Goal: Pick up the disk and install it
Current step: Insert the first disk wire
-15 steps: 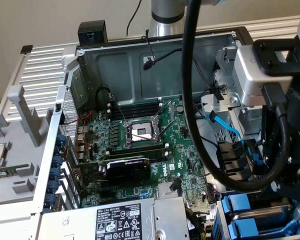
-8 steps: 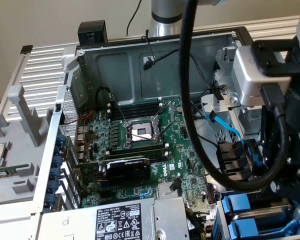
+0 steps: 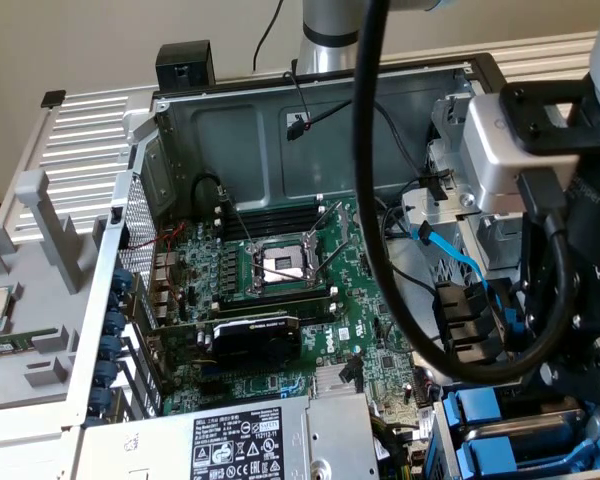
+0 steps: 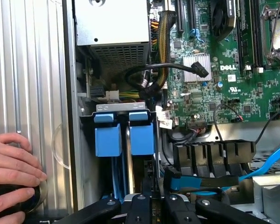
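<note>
Two bright blue carrier handles (image 4: 107, 135) (image 4: 142, 133) sit side by side in the drive bay at the case's corner. No silver drive body or white label shows, so I cannot tell which one belongs to the disk. In the exterior view the same blue carriers (image 3: 480, 415) lie at the lower right, under the arm's black wrist (image 3: 580, 330). My gripper (image 4: 154, 205) hangs just above the bay, in line with the second handle. Only its black linkages show at the frame's edge.
A person's hand (image 4: 14, 168) rests on the ribbed metal surface beside the case wall. The motherboard (image 3: 280, 300) with open processor socket (image 3: 280, 262) fills the case. A blue data cable (image 4: 266, 163), black cable bundles (image 4: 149, 74) and the power supply (image 3: 260, 440) crowd the bay.
</note>
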Robot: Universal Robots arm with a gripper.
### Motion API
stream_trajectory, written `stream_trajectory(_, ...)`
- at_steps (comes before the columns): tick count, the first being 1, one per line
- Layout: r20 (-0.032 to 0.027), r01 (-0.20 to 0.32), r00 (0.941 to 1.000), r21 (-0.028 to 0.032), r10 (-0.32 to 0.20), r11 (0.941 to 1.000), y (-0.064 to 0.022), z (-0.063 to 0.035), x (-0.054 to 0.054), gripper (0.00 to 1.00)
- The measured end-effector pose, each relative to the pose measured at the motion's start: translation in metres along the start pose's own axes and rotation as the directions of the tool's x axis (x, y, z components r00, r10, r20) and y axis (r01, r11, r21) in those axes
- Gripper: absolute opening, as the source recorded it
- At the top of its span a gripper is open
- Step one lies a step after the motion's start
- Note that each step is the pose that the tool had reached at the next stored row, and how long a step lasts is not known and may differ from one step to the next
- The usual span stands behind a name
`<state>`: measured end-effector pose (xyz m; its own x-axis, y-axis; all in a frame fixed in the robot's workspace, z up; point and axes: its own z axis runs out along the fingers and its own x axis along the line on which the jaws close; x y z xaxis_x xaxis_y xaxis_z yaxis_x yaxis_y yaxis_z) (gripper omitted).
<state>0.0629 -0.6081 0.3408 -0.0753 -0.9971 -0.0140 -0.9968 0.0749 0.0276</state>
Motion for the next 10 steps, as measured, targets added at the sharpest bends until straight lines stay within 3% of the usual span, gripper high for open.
stream_trajectory(10,-0.0024,0.0,1.0,0.0084,0.0,1.0,0.0012,0.0005,-0.0004,0.17)
